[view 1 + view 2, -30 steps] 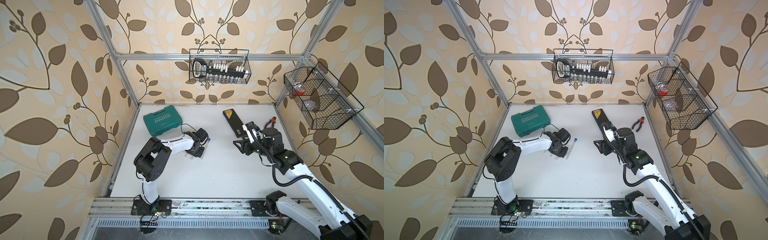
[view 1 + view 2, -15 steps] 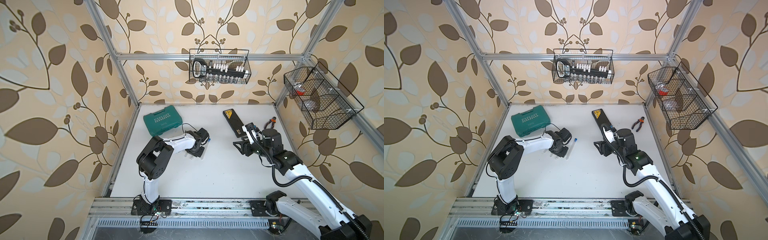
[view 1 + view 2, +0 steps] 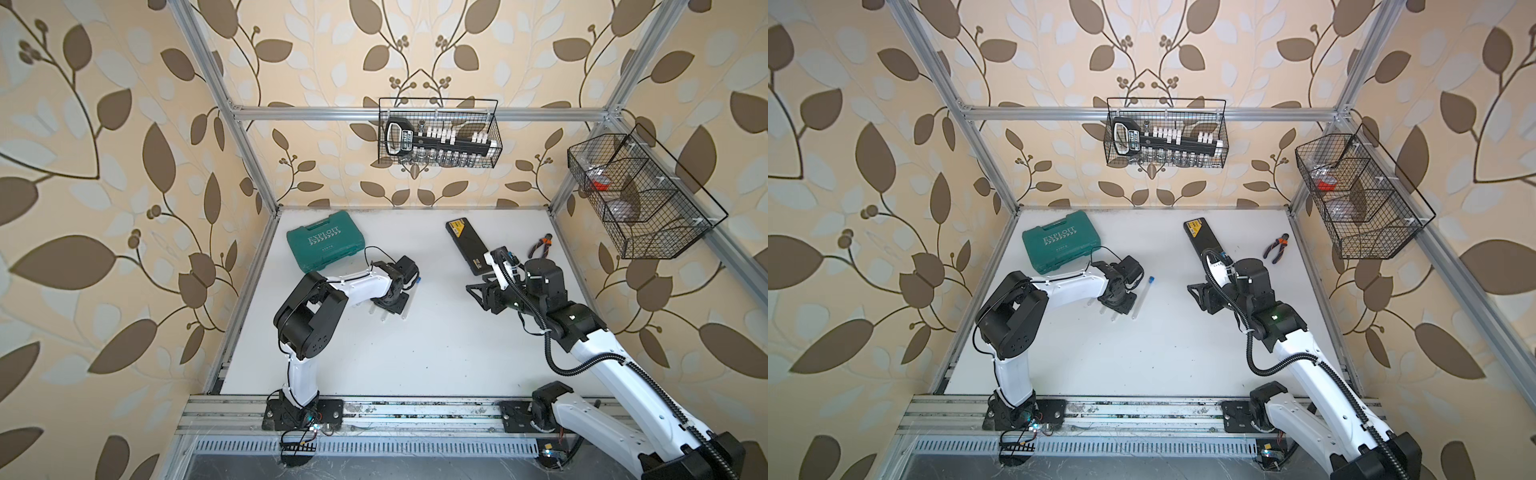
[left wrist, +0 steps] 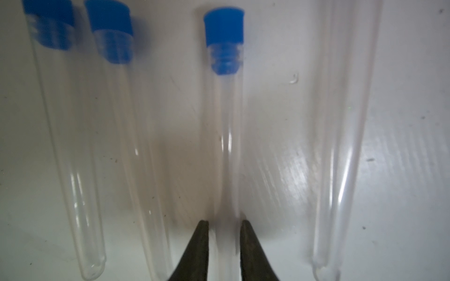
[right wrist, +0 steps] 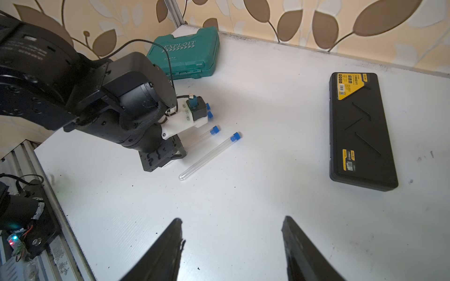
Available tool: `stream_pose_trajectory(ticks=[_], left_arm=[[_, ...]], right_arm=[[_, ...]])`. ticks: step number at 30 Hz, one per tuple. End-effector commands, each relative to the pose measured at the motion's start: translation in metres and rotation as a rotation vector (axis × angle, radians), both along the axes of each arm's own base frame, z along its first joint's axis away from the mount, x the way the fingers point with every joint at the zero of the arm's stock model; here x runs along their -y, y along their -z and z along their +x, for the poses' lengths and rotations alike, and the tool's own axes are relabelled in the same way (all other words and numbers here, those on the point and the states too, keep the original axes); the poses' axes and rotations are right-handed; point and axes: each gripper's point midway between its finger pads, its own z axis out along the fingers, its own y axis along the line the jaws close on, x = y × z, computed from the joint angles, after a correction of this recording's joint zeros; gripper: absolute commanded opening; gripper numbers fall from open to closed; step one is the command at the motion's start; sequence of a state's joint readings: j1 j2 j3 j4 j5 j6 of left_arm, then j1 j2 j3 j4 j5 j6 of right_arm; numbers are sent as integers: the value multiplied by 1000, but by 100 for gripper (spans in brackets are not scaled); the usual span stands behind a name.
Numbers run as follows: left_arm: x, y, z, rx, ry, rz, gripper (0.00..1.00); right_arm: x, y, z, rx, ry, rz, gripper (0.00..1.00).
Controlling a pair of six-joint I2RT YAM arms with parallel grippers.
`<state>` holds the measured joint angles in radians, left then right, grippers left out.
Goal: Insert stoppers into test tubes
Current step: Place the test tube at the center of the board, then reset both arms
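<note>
Four tubes (image 4: 80, 170) lie flat, side by side, on the left half of the white bench (image 3: 415, 357). Their rounded ends point toward the near edge and their mouths toward the far wall. Blue stoppers (image 4: 224, 31) sit in the mouths: the left wrist view shows three of them seated. The right wrist view shows a fourth in the rightmost tube (image 5: 209, 155).

The left arm (image 3: 357, 286) reaches low over the row. The left jaws stand on either side of the second tube from the right, near its rounded end. They are parted just enough to take it between them, with their tips close against its sides. I cannot tell whether they press it or stand just clear of it. That tube rests on the bench. The rightmost tube lies just beside the left jaws without touching them. In both top views the arm hides most of the two left tubes.

The right arm (image 3: 577, 320) hangs over the right half of the bench, well apart from the tubes. The right jaws are wide open above bare bench, with nothing between them.

A green case (image 3: 326, 245) lies at the far left and a black case (image 3: 467, 247) right of the middle, toward the far side. Pliers (image 3: 540, 245) lie near the far right corner. One wire basket (image 3: 438, 133) hangs on the far wall and a second basket (image 3: 640, 199) on the right wall.
</note>
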<state>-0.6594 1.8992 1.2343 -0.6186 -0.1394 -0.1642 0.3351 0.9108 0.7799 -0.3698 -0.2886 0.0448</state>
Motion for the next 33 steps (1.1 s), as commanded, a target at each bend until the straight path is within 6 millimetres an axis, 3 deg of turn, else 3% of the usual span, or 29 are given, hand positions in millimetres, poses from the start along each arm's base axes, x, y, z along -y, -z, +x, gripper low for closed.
stream_pose_trajectory(ticks=[1, 4, 7, 12, 18, 21, 24, 28, 32, 33], left_arm=[[-6, 1, 3, -5, -17, 25, 25], [-4, -4, 5, 11, -17, 15, 25], [-1, -26, 11, 60, -19, -14, 29], [6, -78, 12, 151, -3, -113, 39], [2, -162, 20, 382, 28, -230, 44], [-26, -205, 31, 610, -56, -272, 51], [-73, -224, 37, 833, -193, -227, 63], [-136, -214, 33, 958, -341, -121, 73], [-201, -179, 21, 947, -556, 50, 78], [-208, -173, 19, 953, -577, 70, 79]], right_arm=[[0, 3, -4, 1, -19, -2, 63], [-1, 3, -5, -2, -23, -1, 63], [-2, 0, -6, -5, -24, 9, 63], [-5, -10, -8, 2, -37, 29, 63], [8, -2, -1, 32, 37, 24, 63], [37, -4, 19, 109, 198, -5, 69], [79, -7, 40, 189, 403, -25, 75], [139, 0, 57, 254, 650, -42, 79], [203, 35, 51, 272, 972, -133, 79], [207, 43, 50, 279, 996, -132, 79]])
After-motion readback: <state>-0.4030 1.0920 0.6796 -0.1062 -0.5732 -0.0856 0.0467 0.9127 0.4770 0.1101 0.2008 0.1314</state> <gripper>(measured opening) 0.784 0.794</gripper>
